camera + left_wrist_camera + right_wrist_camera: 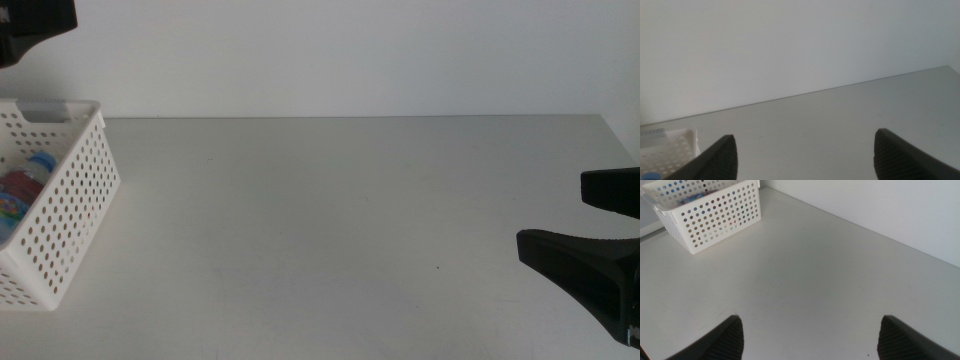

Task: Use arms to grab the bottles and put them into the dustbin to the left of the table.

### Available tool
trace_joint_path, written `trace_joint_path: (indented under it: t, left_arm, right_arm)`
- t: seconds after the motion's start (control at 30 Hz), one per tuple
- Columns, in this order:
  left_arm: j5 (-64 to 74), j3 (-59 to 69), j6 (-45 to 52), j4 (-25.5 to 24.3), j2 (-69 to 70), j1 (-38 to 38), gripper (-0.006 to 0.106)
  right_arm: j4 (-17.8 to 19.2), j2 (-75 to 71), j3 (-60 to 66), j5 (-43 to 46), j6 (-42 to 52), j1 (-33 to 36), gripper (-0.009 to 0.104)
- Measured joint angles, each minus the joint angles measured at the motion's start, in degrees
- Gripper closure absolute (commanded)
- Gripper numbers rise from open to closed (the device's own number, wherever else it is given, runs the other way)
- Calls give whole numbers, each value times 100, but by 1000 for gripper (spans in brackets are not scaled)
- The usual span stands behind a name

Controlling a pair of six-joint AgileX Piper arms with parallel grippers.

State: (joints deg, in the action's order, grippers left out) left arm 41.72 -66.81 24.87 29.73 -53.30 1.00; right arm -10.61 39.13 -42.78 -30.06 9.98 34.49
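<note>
Surface point(330, 220) comes first in my view, wide and grey, with no bottles on it. Basket point(70, 210) sits at its left edge; bottles point(25, 185) lie inside, a blue cap and red showing. I judge them light, smooth, best gripped mid-body. No label is legible. Right gripper point(590, 235) hovers at the right edge, left gripper point(805, 155) near the basket; both gape wide, empty.

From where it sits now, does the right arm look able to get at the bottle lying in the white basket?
Probably not easily. The right claw, open, sits at the table's far right edge, while the blue-capped bottle lies inside the basket at the far left. The basket's side wall stands between them.
</note>
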Motion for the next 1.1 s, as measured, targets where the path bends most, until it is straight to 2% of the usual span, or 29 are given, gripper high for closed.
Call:
trace_joint_path:
  t: [0.17,0.37,0.43,0.53,0.7,0.9,1.1]
  left_arm:
    - [-217,190,0,5,52,0,7]
    - [-998,1388,0,5,845,0,7]
    - [-1095,1947,-5,-6,1183,0,7]
    - [-1227,2770,-5,-287,1785,0,7]
    - [-1623,4144,-5,-780,3093,0,7]
    - [-2044,5387,-5,-863,4476,0,7]
    - [-2154,6177,-5,-863,5322,0,7]
  right_arm:
    - [104,-40,0,0,0,-126,23]
    - [163,-450,187,86,0,-1127,23]
    - [164,-706,474,164,0,-1502,23]
    - [234,-1293,1097,183,0,-1911,23]
    - [625,-2722,2341,165,0,-2476,23]
    - [704,-3874,3409,139,0,-3083,23]
    - [704,-3989,3987,255,0,-3255,23]
